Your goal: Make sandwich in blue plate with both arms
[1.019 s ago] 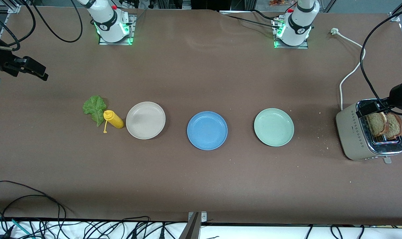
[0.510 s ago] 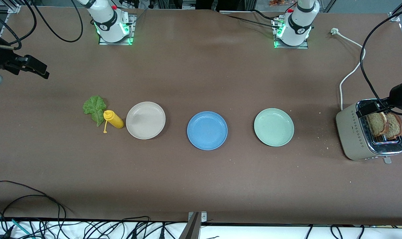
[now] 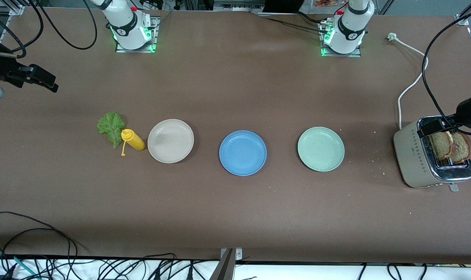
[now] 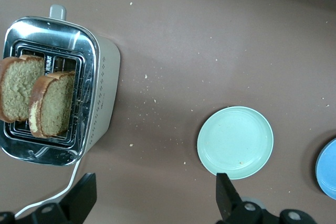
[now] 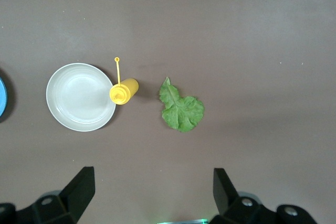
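The blue plate (image 3: 242,153) lies empty at the middle of the table. Two brown bread slices (image 3: 451,147) stand up out of a toaster (image 3: 414,159) at the left arm's end. In the left wrist view the slices (image 4: 37,100) sit side by side in the slots. My left gripper (image 4: 152,200) hangs open high over the table by the toaster, holding nothing. A crinkled green lettuce leaf (image 3: 111,127) lies flat toward the right arm's end. My right gripper (image 5: 151,188) hangs open and empty high over bare table near the leaf (image 5: 181,109).
A yellow squeeze bottle (image 3: 133,140) lies between the lettuce and a beige plate (image 3: 170,140). A mint-green plate (image 3: 320,149) sits between the blue plate and the toaster. The toaster's white cord (image 3: 408,83) runs toward the left arm's base. Crumbs dot the table near the toaster.
The right gripper has drifted very slightly at the table's end. The left arm, plates, bread and lettuce have not moved.
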